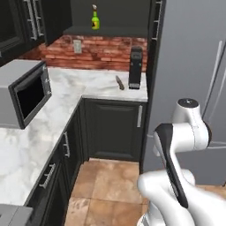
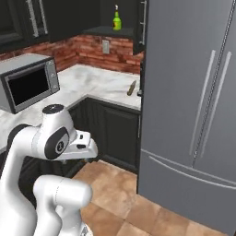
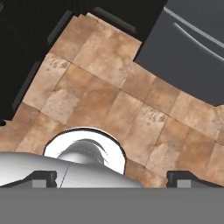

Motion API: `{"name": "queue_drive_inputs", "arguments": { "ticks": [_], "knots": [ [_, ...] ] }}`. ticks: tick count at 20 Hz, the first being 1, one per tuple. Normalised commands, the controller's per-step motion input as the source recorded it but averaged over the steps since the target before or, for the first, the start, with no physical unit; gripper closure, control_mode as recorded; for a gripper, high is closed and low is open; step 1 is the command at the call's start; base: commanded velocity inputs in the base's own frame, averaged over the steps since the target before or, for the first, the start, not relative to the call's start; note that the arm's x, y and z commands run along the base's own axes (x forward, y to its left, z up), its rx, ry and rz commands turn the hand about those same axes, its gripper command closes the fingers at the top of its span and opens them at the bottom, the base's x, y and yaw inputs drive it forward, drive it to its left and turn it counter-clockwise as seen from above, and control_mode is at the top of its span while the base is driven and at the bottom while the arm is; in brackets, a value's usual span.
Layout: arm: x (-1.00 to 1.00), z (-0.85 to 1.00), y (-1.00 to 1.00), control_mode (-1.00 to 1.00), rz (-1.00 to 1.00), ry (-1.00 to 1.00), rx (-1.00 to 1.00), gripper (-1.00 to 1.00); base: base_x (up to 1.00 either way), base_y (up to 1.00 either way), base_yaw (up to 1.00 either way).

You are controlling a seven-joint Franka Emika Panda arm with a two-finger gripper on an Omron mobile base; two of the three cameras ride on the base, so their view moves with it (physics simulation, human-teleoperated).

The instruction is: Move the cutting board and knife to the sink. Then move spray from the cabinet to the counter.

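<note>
Currently the hand [image 3: 112, 178] points down at the tiled floor [image 3: 105, 87], fingers spread wide with nothing between them. One dark fingertip [image 3: 43, 177] sits at each side of the hand view's lower edge.

Spray [image 1: 95, 20] stands upright on the shelf of the open dark upper cabinet [image 1: 110, 30], well above the counter; green body, red-and-white nozzle. Also seen from the right side [image 2: 117, 20], same shelf.

Knife [image 1: 119, 82] lies flat on the white marble counter [image 1: 70, 92], near the back corner stretch, just left of a tall black block-shaped object [image 1: 135, 67] standing beside the fridge [image 1: 190, 57]. From the right base view the knife [image 2: 132, 87] lies near the counter's edge, close to the fridge side; handle reads brown, blade detail too small to tell.

Microwave [image 1: 24, 92] sits on the left run of the counter, door shut, well apart from the knife. Red brick wall [image 1: 101, 50] behind the counter, with a wall outlet [image 1: 77, 46] on it.

The arm is folded low in front of the base, over the floor, well apart from counter and cabinet.
</note>
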Motion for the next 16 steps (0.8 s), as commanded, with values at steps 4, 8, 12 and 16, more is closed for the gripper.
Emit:
{"name": "queue_drive_inputs", "arguments": {
  "ticks": [4,8,12,16],
  "knots": [
    [0.00,0.00,0.00,1.00,0.00,0.00,0.00,-1.00,1.00,0.38,-0.02],
    [0.00,0.00,0.00,1.00,0.00,0.00,0.00,-1.00,0.93,0.83,-0.16],
    [0.00,0.00,0.00,1.00,0.00,0.00,0.00,-1.00,0.76,0.53,-0.20],
    [0.00,0.00,0.00,1.00,0.00,0.00,0.00,-1.00,0.79,0.01,-0.29]
  ]
}}
